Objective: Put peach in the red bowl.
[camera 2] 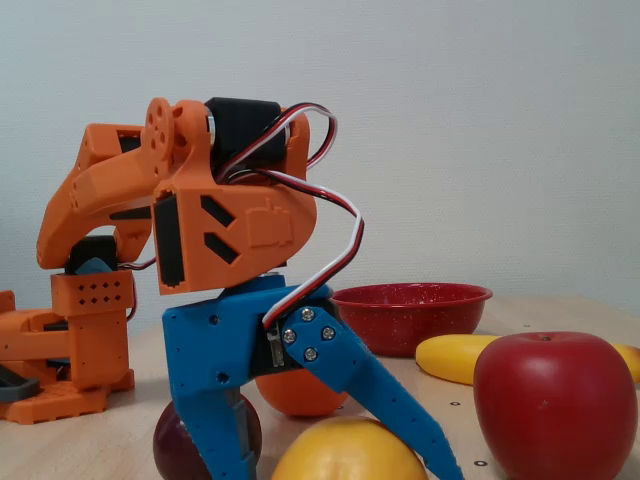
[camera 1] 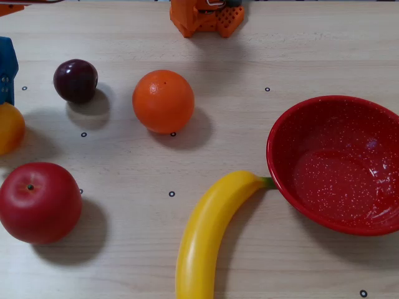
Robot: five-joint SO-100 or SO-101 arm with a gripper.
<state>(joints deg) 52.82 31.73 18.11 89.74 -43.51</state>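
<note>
The yellow-orange peach [camera 1: 9, 128] lies at the table's far left edge in a fixed view from above, partly cut off. One blue finger [camera 1: 5, 71] shows just behind it. In a fixed view from the side, my gripper [camera 2: 335, 445] is open, with a blue finger on each side of the peach [camera 2: 345, 452] on the table. The tips run below the frame, so I cannot tell whether they touch it. The red bowl [camera 1: 293, 137] sits empty at the right, and shows in the background [camera 2: 410, 315] of the side view.
An orange [camera 1: 163, 101] and a dark plum [camera 1: 75, 80] lie between the peach and the arm's base [camera 1: 207, 17]. A red apple [camera 1: 39, 202] sits at the near left. A banana [camera 1: 209, 233] lies with its tip against the bowl's rim.
</note>
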